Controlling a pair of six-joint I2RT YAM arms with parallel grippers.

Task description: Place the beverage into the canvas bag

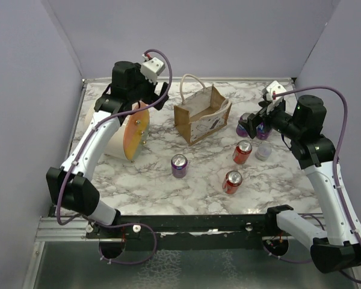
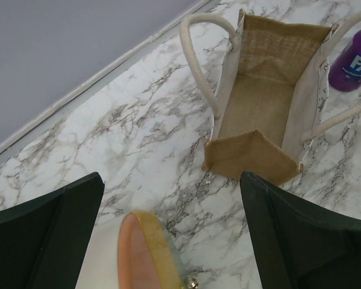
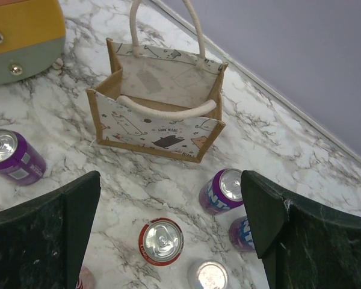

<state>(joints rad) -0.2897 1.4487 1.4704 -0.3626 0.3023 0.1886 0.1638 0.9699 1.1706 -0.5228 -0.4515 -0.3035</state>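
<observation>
My left gripper (image 2: 170,180) hangs wide open and holds nothing, above the orange end of a cream drum (image 1: 134,132). Right of the drum, the canvas bag (image 1: 201,117) stands upright on the marble table (image 1: 144,180), its mouth open and handles up. A purple can (image 1: 179,165) sits on the table in front of the bag. Further right are a red can (image 1: 232,181) and a second red can (image 1: 242,152). My right gripper (image 3: 170,177) is also spread open and empty, above another purple can (image 3: 221,191) near the bag's right side.

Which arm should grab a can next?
Right. The right gripper, open, hovers above purple cans beside the bag; the left gripper, also open, hangs over the cream cylinder, no can beneath it.
</observation>
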